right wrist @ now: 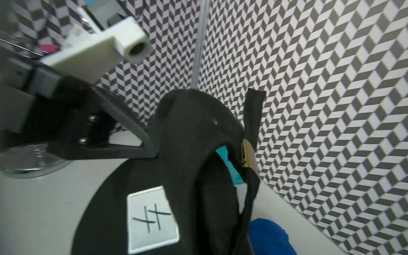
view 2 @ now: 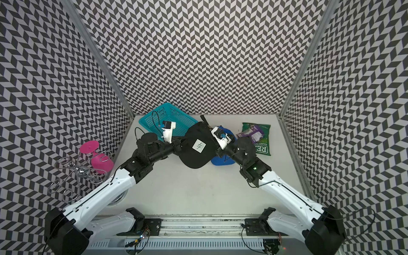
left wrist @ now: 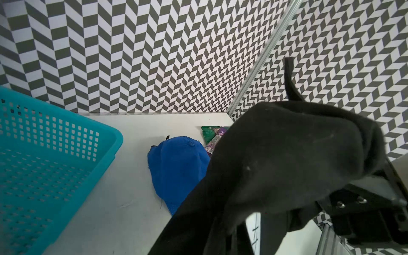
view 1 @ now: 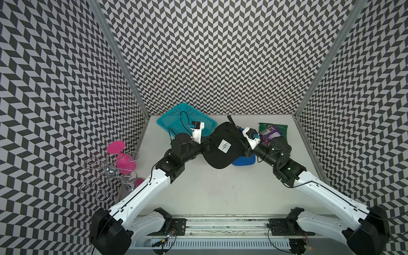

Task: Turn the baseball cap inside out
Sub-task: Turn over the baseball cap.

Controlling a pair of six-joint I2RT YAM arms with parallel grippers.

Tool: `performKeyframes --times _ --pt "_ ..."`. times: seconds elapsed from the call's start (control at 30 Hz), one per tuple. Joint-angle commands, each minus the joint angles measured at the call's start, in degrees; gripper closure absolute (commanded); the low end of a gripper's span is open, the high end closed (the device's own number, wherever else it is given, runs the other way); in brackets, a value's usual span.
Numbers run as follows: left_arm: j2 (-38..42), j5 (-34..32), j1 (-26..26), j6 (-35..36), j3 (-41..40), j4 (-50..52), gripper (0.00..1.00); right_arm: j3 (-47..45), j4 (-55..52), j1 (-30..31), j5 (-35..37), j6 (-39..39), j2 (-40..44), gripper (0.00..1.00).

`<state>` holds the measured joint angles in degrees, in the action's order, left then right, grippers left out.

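The black baseball cap [view 1: 223, 154] [view 2: 195, 152] hangs above the table between my two arms, brim toward the front. A white patch [view 1: 225, 146] [right wrist: 152, 216] faces up on it. My left gripper [view 1: 208, 144] [view 2: 179, 143] is shut on the cap's left edge, its fingertips buried in the fabric [left wrist: 287, 154]. My right gripper [view 1: 244, 146] [view 2: 217, 146] is shut on the cap's right edge, its tips also hidden by cloth. In the right wrist view the crown [right wrist: 194, 132] is bunched, and the back strap with a brass buckle [right wrist: 248, 154] stands up.
A blue cap [view 1: 244, 162] [left wrist: 176, 167] lies on the table under the right side of the black one. A teal basket [view 1: 174, 119] [left wrist: 44, 154] stands back left. Snack bags [view 1: 273, 130] lie back right. A pink glass [view 1: 123, 159] and a wire rack [view 1: 103, 174] stand left.
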<state>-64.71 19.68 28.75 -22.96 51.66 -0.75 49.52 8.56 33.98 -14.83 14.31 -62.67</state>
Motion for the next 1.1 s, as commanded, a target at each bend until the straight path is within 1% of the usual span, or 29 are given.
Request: performKeyframes --times 0.0,0.1,0.13,0.2,0.27,0.33,0.43,0.47,0.5,0.53,0.57,0.63,0.73,0.83,0.9,1.0,1.07 --pt "-4.17 10.37 -4.9 7.29 1.26 4.58 1.0 4.16 -0.93 -5.5 -26.34 -10.1 2.18 1.0" --pt "-7.68 15.62 -6.14 10.4 1.8 2.66 1.0 6.74 -0.59 -8.75 -41.37 -18.74 0.61 1.0" --pt "-8.72 17.07 -6.35 10.86 1.72 1.08 1.0 7.25 0.3 -9.19 -45.34 -21.96 0.05 0.99" --pt "-11.28 21.0 -6.88 11.0 1.03 -3.77 1.0 7.84 3.06 -9.44 -52.33 -28.21 -0.87 0.92" --pt "-14.75 25.84 -7.33 9.56 0.38 -8.91 1.0 7.9 5.42 -9.37 -55.95 -33.98 -1.5 0.92" --pt "-19.01 29.63 -7.42 8.44 1.35 -10.91 0.94 8.2 6.59 -9.35 -59.56 -37.58 -2.01 0.92" --pt "-23.13 30.75 -7.22 7.93 1.97 -11.99 0.85 9.06 6.8 -9.19 -63.44 -40.57 -2.1 0.92" --pt "-23.59 29.82 -7.25 8.19 2.04 -11.57 0.78 9.34 6.87 -9.14 -63.98 -41.15 -1.94 0.92" --pt "-23.5 28.46 -7.28 8.69 2.34 -10.11 0.69 9.59 6.58 -9.15 -63.73 -41.02 -1.55 0.92" --pt "-22.95 25.99 -7.24 9.86 2.73 -7.77 0.57 9.79 5.61 -9.14 -62.61 -40.28 -1.12 0.92" --pt "-22.1 23.59 -7.27 10.85 2.91 -5.75 0.48 9.79 4.39 -9.21 -60.71 -39.02 -0.62 0.92" --pt "-18.89 17.39 -7.35 12.61 2.76 -1.49 0.39 9.21 3.17 -9.38 -57.11 -36.95 0.01 0.92" --pt "-12.59 8.28 -7.31 14.89 2.25 4.24 0.35 8.01 3.79 -9.6 -53.29 -36.05 -0.53 0.92" --pt "-4.46 3.91 -7.32 16.46 0.47 5.98 0.34 7.59 5.45 -9.69 -52.0 -35.83 -1.87 0.92" --pt "1.16 3.48 -7.24 17.15 -1.16 4.81 0.33 7.54 6.48 -9.74 -51.7 -35.6 -2.66 0.92" --pt "8.56 6.18 -6.98 19.08 -4.26 -0.1 0.3 8.1 6.76 -9.75 -52.9 -34.84 -3.76 0.92" --pt "11.3 9.33 -6.85 23.47 -5.68 -2.44 0.27 9.11 5.51 -9.67 -54.44 -33.53 -4.37 0.91"
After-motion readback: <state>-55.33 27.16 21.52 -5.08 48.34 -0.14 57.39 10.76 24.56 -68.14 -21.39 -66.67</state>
